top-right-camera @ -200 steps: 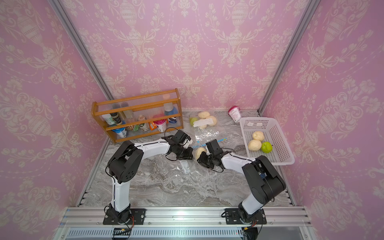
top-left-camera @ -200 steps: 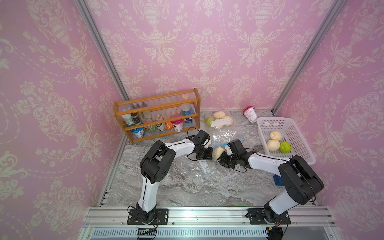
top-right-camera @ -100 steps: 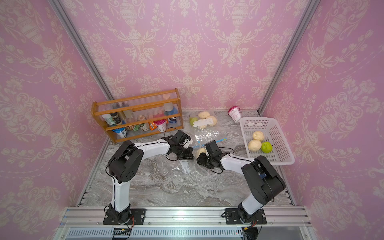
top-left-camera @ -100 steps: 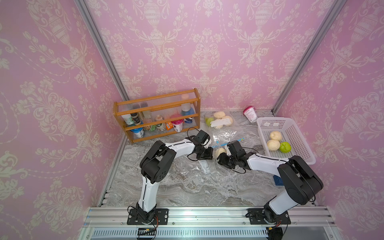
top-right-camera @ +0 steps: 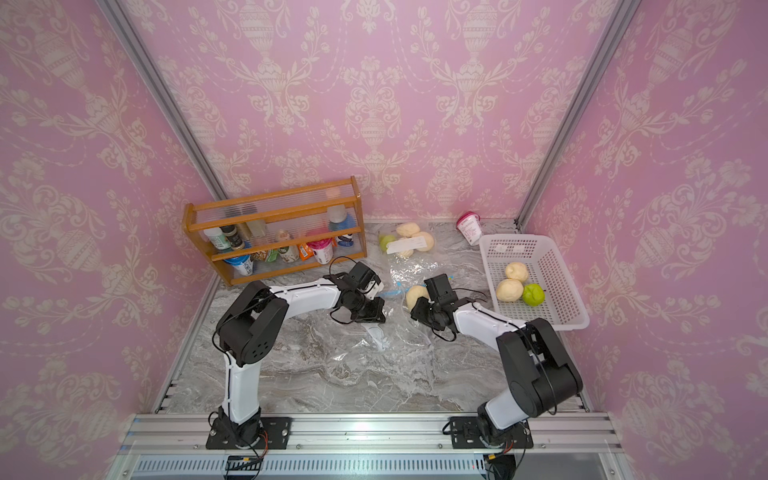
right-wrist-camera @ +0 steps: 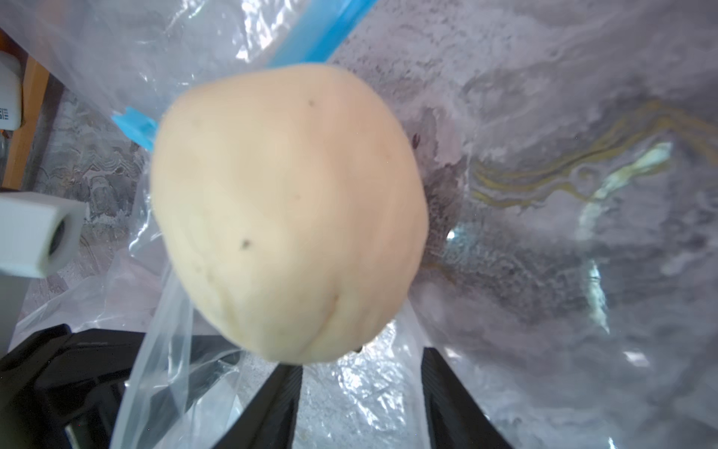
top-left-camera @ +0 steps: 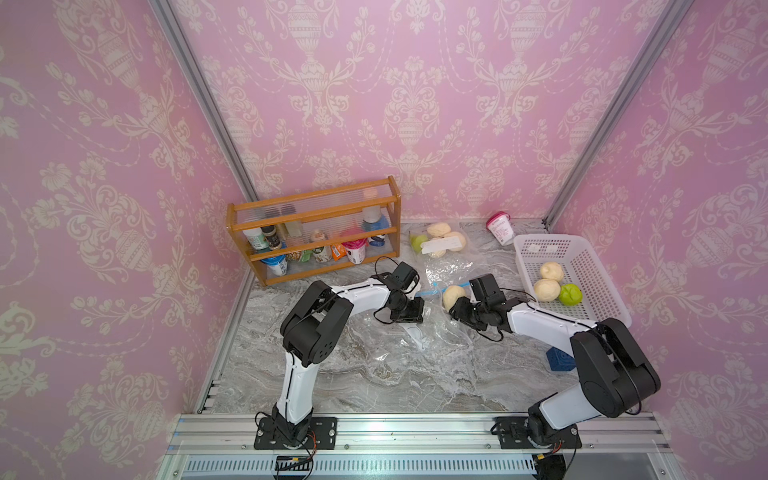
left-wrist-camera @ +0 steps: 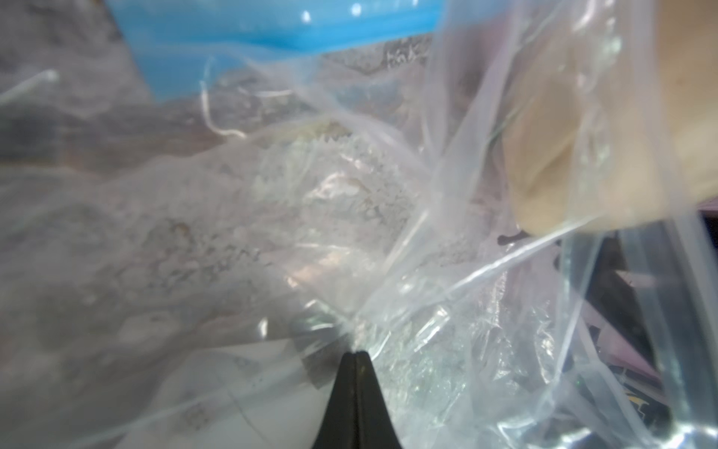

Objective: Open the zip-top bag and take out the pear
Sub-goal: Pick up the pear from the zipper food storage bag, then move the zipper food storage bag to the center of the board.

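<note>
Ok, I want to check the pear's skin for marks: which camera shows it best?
The right wrist view: the pear fills the frame, specks plain. In both top views it is small and far. The left wrist view gives only a blurred tan patch through the bag.

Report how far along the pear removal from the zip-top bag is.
Done so far: the bag looks open, and the pear appears uncovered at its mouth, with the blue zip strip behind it. In hand: the left gripper is shut on the bag's plastic, and the right gripper is open just short of the pear, not gripping it. Left: close on the pear and lift it clear.
</note>
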